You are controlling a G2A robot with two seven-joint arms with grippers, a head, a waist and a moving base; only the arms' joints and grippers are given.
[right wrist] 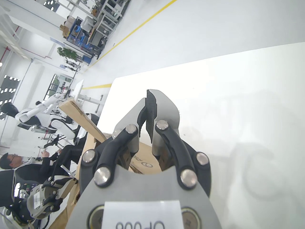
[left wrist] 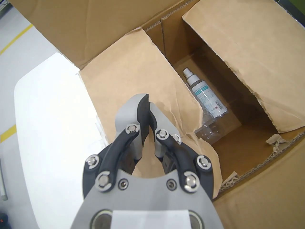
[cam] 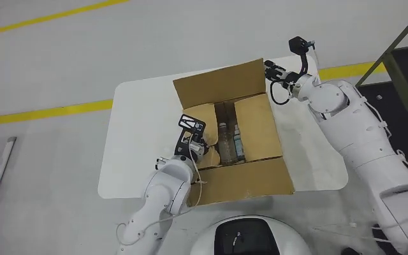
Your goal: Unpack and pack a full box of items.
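- Your top view looks down from high on the table (cam: 137, 137) and box (cam: 250, 180).
- Your left wrist camera peers closely into that box.
- Your right wrist camera faces out across the table.

The spray bottle (left wrist: 190, 78) in the box (left wrist: 119, 24) wears a printed label (left wrist: 209, 101), its lines too small to read. A white sticker (right wrist: 143, 215) on the right wrist carries cut-off characters.
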